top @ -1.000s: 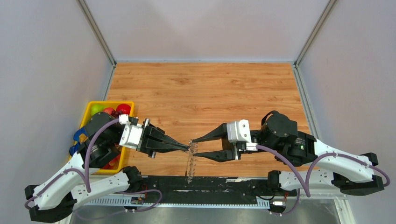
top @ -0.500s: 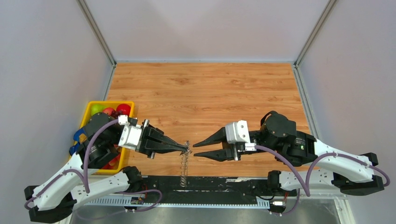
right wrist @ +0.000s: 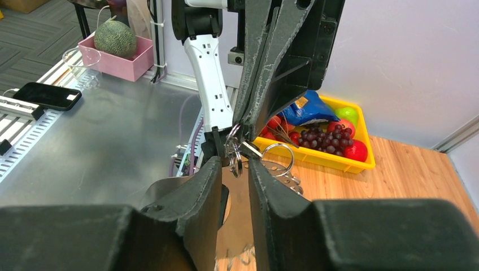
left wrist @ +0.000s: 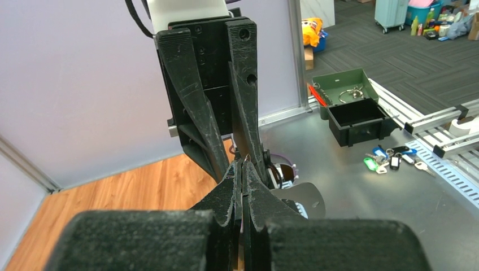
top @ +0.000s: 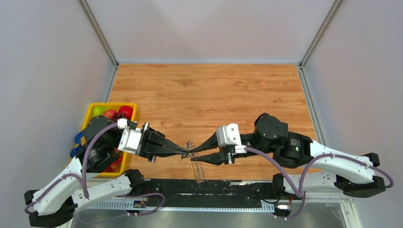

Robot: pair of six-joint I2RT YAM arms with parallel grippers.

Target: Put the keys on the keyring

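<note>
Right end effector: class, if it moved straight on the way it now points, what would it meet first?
Most likely the keyring, hanging from the shut left end effector just ahead; exact depth is unclear.

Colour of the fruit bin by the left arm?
Yellow plastic bin; clearest in right wrist view.

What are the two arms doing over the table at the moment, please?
The left hand is shut, pinching the keyring and holding it above the wooden table. The right hand faces it with jaws partly apart, its fingers on either side of the dangling metal. I cannot tell whether it touches anything yet.
</note>
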